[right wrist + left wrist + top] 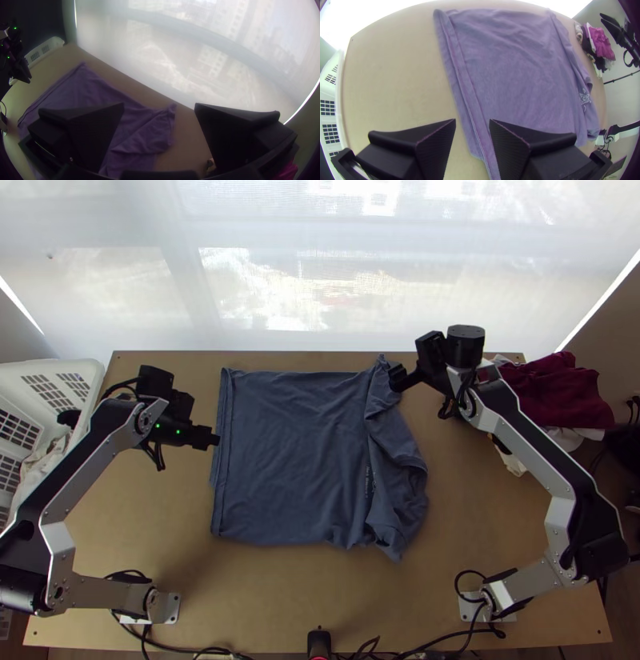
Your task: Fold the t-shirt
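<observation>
Top view: t-shirt (296, 452) crosswise, hem (220, 500) left

T-shirt (288, 452): matt cloth, soft, finely wrinkled. Table (304, 588) under T-shirt: wood, smooth, low sheen. 2 arms, i.e. L arm (88, 458) & R arm (538, 458), either side of T-shirt: smooth metal links w/ blk plastic-looking joints. L gripper (214, 440) & R gripper (395, 377) nr T-shirt: matt, plastic-looking. Basket (48, 367) left of T-shirt: smooth plastic. Clothes (552, 390) right of T-shirt: matt, rumpled cloth.
</observation>
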You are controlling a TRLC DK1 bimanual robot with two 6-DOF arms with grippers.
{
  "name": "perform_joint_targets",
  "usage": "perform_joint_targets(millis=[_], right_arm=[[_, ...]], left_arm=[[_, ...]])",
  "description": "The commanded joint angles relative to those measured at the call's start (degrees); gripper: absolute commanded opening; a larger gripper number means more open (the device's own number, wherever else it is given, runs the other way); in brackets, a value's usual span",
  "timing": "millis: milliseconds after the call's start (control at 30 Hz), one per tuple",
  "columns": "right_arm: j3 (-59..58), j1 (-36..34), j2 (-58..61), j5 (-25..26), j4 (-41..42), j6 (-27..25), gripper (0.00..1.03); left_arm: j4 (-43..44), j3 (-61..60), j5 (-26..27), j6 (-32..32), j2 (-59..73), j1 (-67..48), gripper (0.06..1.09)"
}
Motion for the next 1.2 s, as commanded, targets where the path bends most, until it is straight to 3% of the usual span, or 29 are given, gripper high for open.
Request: perform_joint_targets(millis=[0, 233, 867, 1033, 1167], right_arm=[[-9.61, 2.22, -6.56, -0.08, -2.48, 1.04, 0.98], [-14.44, 3.80, -5.24, -0.08, -1.96, 0.60, 0.98], [-8.56, 9.42, 13.04, -0.08, -0.55, 0.69, 0.96], [-7.50, 8.54, 16.11, -0.08, -0.55, 0.78, 0.87], [-6.97, 8.11, 17.43, -0.08, -0.55, 0.60, 0.64]], left_arm=[[-0.70, -7.79, 0.52, -0.61, -5.14, -3.26, 0.60], [2.29, -8.94, 0.52, -1.66, -1.45, -4.22, 0.62], [5.72, -9.64, 0.43, -4.48, 2.59, -4.93, 0.65], [5.72, -9.29, 0.43, -4.48, 3.21, -4.93, 0.65], [5.72, -9.20, 0.43, -4.48, 3.74, -4.93, 0.65]])
